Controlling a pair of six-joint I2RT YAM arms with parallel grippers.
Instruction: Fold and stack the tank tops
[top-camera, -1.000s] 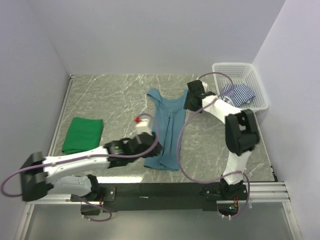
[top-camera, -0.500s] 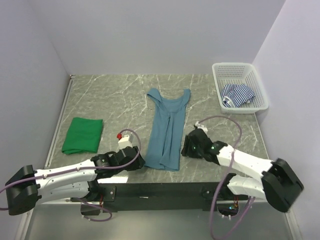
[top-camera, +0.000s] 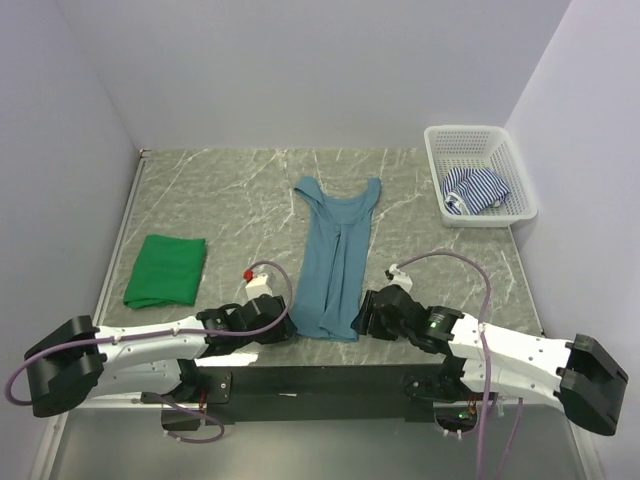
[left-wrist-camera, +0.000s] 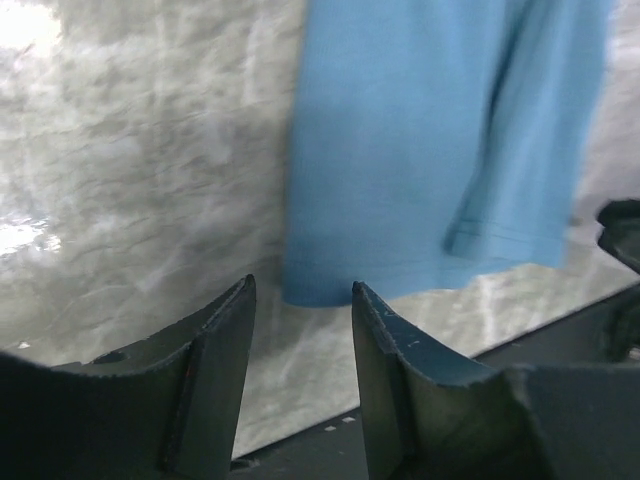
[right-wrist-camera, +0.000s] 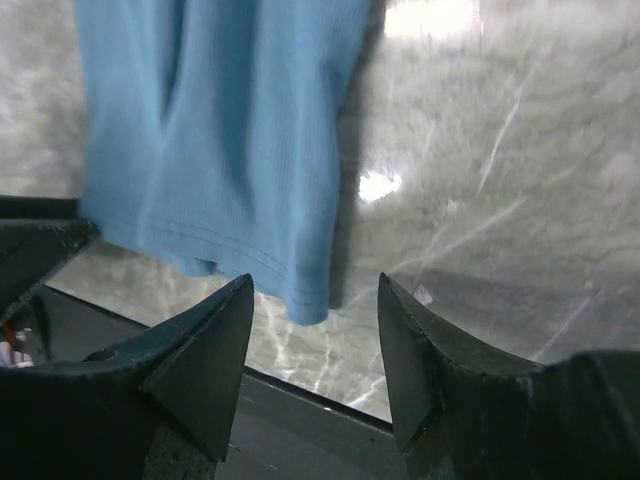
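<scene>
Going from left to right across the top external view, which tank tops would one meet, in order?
green tank top → teal-blue tank top → striped tank top, lying in the white basket

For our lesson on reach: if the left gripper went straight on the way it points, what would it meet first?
Probably the near hem of the teal top, just ahead of the left gripper.
</scene>
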